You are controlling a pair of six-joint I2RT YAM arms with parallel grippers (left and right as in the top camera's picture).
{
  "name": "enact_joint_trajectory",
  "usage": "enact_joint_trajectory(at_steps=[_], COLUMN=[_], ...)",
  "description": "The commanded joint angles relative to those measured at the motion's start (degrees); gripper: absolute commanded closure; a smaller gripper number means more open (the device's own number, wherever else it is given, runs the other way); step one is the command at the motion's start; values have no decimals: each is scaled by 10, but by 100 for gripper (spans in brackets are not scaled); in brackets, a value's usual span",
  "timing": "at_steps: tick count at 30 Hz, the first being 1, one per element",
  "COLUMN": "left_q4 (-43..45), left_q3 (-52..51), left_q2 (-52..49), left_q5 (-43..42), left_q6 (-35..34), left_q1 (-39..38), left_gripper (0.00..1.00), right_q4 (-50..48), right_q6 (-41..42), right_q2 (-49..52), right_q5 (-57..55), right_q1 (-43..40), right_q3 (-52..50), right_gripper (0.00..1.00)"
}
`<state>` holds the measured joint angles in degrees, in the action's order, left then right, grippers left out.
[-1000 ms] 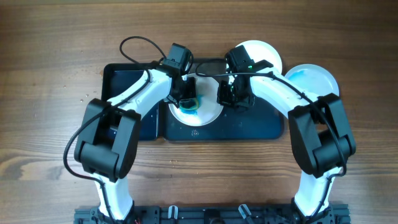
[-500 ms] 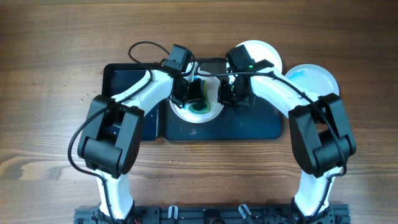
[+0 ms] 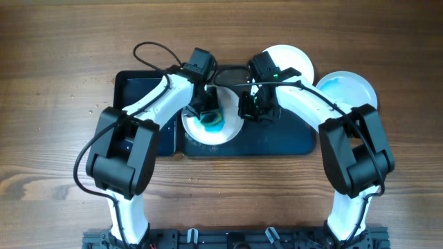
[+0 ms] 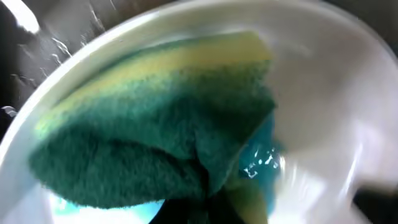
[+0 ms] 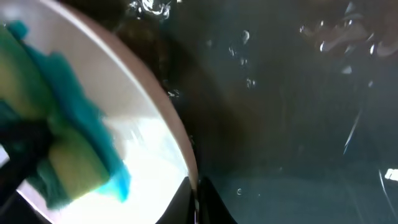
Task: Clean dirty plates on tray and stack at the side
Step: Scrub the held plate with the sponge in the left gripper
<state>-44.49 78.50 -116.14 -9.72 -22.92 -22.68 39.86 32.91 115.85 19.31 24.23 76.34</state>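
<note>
A white plate (image 3: 225,128) lies on the dark tray (image 3: 277,138). My left gripper (image 3: 208,111) is shut on a green and yellow sponge (image 3: 211,119) and presses it onto the plate; the sponge fills the left wrist view (image 4: 155,137) with blue smears beside it. My right gripper (image 3: 250,109) is shut on the plate's right rim (image 5: 180,149), a finger on each side of the edge. The sponge also shows in the right wrist view (image 5: 62,162).
Two more white plates stand off the tray: one at the back (image 3: 294,59) and one with a blue smear at the right (image 3: 349,86). The tray's left compartment (image 3: 138,90) is dark. Cables loop above the left arm.
The left gripper moved the sponge right and then back left across the plate. The plate shifted slightly left. The right gripper stayed on the rim.
</note>
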Motion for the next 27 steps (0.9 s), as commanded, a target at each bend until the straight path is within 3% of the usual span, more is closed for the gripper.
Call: enact_joint_trajectory(at_steps=[1, 3, 8, 14, 18, 21, 24, 27], left_q4=[-49, -39, 42, 91, 74, 24, -39, -94], left_q3=[-20, -20, -20, -20, -20, -20, -20, -20], left_q2=[-15, -15, -15, -15, -15, -15, -15, -15], left_q5=[-203, -301, -271, 45, 206, 190, 123, -52], left_q6=[182, 239, 236, 175, 86, 74, 80, 216], left_q1=[9, 9, 9, 14, 16, 15, 11, 9], left_gripper=[96, 96, 96, 96, 96, 96, 96, 96], right_q4=[0, 0, 0, 0, 0, 0, 0, 0], right_q6=[-5, -6, -6, -6, -6, -6, -6, -6], right_q2=[6, 6, 6, 6, 6, 6, 6, 6], right_q5=[-9, -7, -7, -7, -7, -7, -7, -7], right_q1=[-7, -7, -7, -7, -7, -7, -7, -7], right_q3=[10, 10, 10, 10, 10, 10, 10, 10], right_gripper=[95, 96, 96, 96, 96, 96, 96, 96])
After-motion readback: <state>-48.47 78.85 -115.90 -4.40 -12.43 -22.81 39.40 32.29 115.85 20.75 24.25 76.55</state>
